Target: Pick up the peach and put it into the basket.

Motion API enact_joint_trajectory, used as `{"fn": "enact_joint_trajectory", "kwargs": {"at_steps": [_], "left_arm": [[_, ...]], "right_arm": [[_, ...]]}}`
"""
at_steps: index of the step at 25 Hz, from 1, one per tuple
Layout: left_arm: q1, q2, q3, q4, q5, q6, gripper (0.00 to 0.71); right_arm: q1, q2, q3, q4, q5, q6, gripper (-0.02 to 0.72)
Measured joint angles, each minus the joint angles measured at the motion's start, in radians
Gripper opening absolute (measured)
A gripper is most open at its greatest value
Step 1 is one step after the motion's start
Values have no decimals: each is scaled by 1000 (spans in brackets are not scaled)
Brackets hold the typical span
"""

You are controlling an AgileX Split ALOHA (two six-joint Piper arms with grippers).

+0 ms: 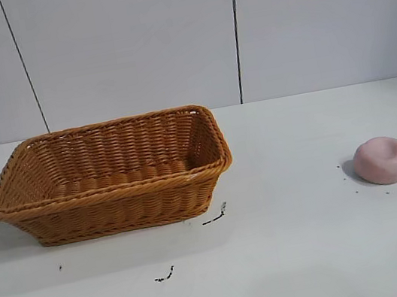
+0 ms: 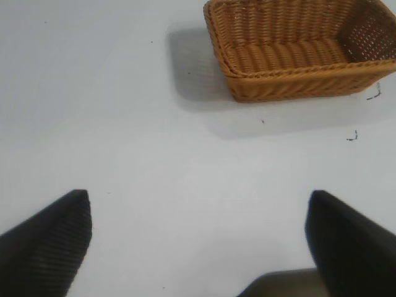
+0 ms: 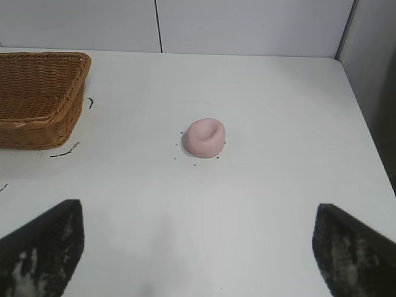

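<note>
The pale-pink peach point(image 1: 381, 160) lies on the white table at the right, dimple up; it also shows in the right wrist view point(image 3: 205, 138). The orange-brown wicker basket point(image 1: 7, 187) stands at the left, empty, and shows in the left wrist view point(image 2: 247, 80) and the right wrist view point(image 3: 43, 124). Neither arm shows in the exterior view. My right gripper point(image 3: 198, 238) is open and empty, well short of the peach. My left gripper point(image 2: 198, 232) is open and empty above bare table, away from the basket.
Small black marks point(image 1: 215, 216) lie on the table by the basket's near right corner, and more point(image 1: 165, 276) nearer the front. A grey panelled wall point(image 1: 165, 40) stands behind the table. The table's right edge point(image 3: 365, 124) shows in the right wrist view.
</note>
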Motion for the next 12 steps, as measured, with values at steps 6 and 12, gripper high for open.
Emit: {"fn": "enact_joint_trajectory", "kwargs": {"at_steps": [6,12], "left_arm": [[0,0,0,0,0,0,692],[0,0,0,0,0,0,692]], "right_arm": [[0,0,0,0,0,0,689],[0,117,-55,-5,-1,-2,689]]}}
